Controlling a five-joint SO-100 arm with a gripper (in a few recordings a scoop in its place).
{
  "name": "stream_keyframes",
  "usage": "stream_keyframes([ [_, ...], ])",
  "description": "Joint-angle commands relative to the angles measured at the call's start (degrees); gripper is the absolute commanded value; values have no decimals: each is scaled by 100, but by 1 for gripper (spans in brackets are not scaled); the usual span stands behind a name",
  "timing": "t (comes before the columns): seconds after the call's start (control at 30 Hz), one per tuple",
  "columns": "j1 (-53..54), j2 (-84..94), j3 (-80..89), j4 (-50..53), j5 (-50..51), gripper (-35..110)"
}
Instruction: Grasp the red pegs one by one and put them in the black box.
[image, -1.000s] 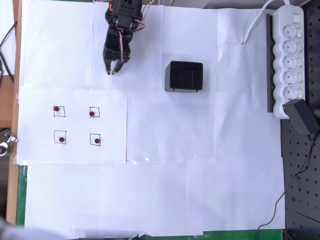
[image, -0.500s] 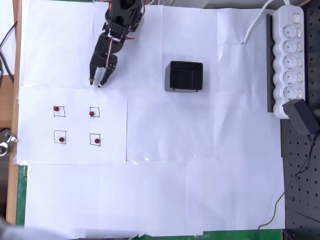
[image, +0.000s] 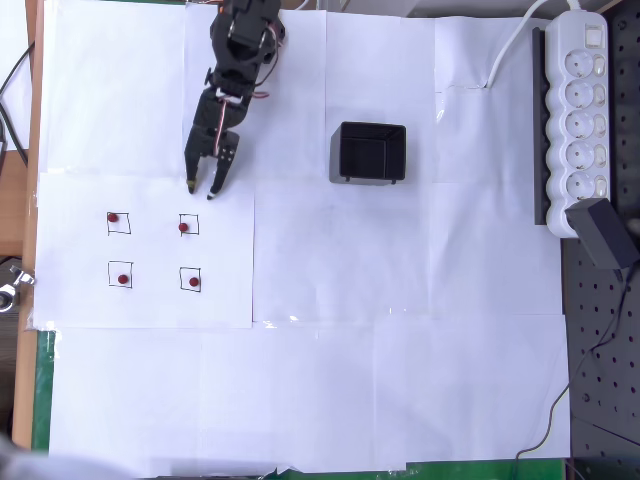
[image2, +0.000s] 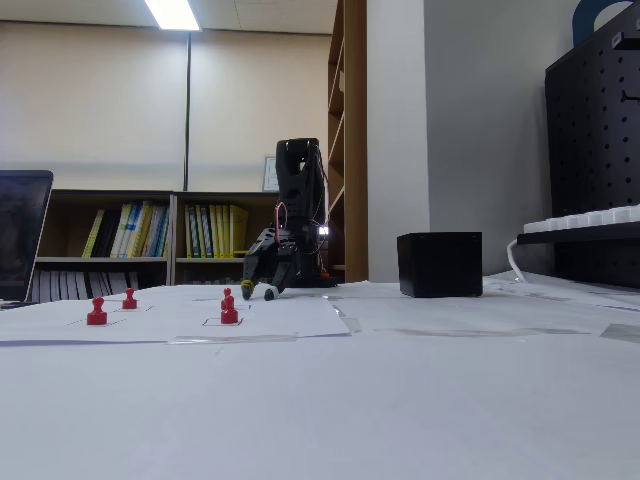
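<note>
Compared with the overhead picture half a second earlier, we see the gripper (image: 201, 189) shifted slightly right and further down the picture, so its tips now cross the upper edge of the marked paper sheet (image: 145, 300); the pegs and the box lie as they did.

In the overhead view the two fingertips (image: 190, 183) stand spread, with white paper visible between them, and nothing is held. In the fixed view the gripper (image2: 258, 293) hangs low over the table with its tips pointing down and apart; whether they touch the paper we cannot tell.

The tips sit just above the upper right red peg (image: 183, 227) in the overhead view, near it but not touching. The four red pegs each rest in a small drawn square on the sheet: upper left (image: 113, 217), lower left (image: 123, 279) and lower right (image: 194, 282) complete the set. In the fixed view we make out red pegs standing upright on the paper at (image2: 96, 312), (image2: 129, 298) and (image2: 229, 309), with a fourth partly hidden behind the last.

The black box (image: 368, 153) stands open-topped to the right of the arm in the overhead view, well apart from the pegs. In the fixed view the black box (image2: 439, 264) stands right of the arm.

A white power strip (image: 576, 110) runs along the right edge of the table, with a black adapter (image: 603, 233) at its lower end.
</note>
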Motion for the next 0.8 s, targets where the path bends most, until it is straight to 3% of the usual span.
stream_keyframes([
  [0.0,53,272,668,-211,-88,11],
  [0.77,229,1274,1978,-79,-220,11],
])
